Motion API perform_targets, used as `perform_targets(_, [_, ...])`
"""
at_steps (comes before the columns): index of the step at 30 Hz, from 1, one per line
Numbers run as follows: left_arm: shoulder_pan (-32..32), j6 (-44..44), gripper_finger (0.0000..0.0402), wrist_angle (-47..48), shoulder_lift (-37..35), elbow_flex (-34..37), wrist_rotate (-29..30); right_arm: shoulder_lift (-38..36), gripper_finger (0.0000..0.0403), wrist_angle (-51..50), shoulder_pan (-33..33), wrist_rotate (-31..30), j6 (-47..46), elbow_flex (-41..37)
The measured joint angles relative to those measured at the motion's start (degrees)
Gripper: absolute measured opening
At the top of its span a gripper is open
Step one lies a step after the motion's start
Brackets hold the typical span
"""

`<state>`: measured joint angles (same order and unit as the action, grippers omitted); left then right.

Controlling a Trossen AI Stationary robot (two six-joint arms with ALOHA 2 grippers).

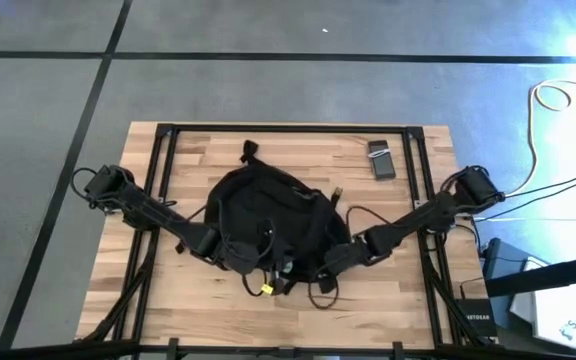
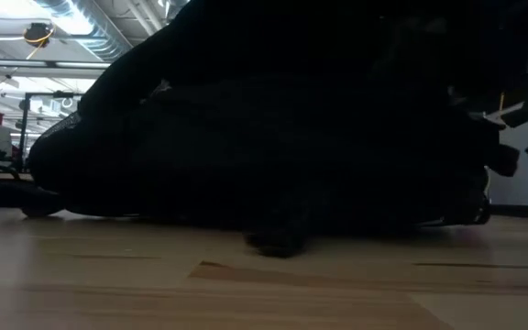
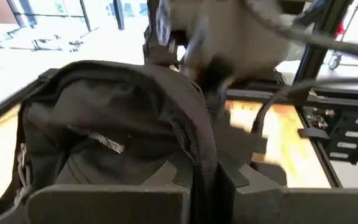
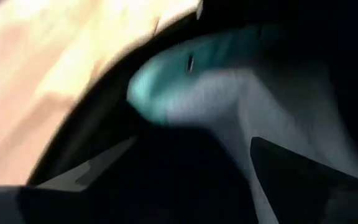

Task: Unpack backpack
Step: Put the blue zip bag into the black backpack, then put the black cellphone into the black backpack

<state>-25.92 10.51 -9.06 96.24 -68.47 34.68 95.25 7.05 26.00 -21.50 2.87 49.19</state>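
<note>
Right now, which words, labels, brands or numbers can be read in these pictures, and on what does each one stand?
"NETGEAR": on the dark box on the floor beside the table's right edge, read with difficulty.
Phone-like device on the table: marks too small to read.
White box on the floor, lower right: print too small to read.
Backpack: no readable text in any view.

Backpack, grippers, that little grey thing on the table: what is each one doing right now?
backpack: lying on the table, left side gripped.
left gripper: shut on the backpack's fabric.
right gripper: at the backpack's right edge, beside a teal-edged pouch.
grey device: lying flat, apart from the backpack.
</note>
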Motion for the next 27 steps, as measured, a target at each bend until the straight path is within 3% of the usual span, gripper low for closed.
perform_targets(5, [-0.01,1.40,0.0006,-0.57,0.16,1.64,-0.17,-3.58,0.0237,-9.44,4.89,-11.04,1.02,0.07])
perform_targets(10, [-0.40,1.22,0.0006,-1.05,0.34,1.73,-0.09,-3.71,0.0138,-17.44,7.71,-22.32,-0.70,0.04])
perform_targets(14, [-0.93,-0.45,0.0006,-1.81,0.34,1.73,0.31,-5.89,0.0063,-26.02,6.78,-20.69,-14.45,0.00])
perform_targets(16, [-1.39,-1.12,0.0006,-2.75,0.35,1.73,3.65,-7.84,0.0043,-32.20,6.03,-20.93,-19.49,0.00])
perform_targets(19, [-2.18,-2.66,0.0006,-3.77,0.77,1.73,9.06,-10.97,0.0033,-39.54,6.22,-26.59,-24.15,-0.07])
perform_targets(22, [-2.17,-2.72,0.0006,-3.41,1.00,1.73,9.01,-15.37,0.0044,-46.05,5.56,-29.57,-30.37,-0.04])
perform_targets(27, [-1.74,-1.72,0.0006,-3.83,2.37,1.71,8.92,-21.37,0.0122,-63.17,-0.10,-28.06,-46.66,-0.22])
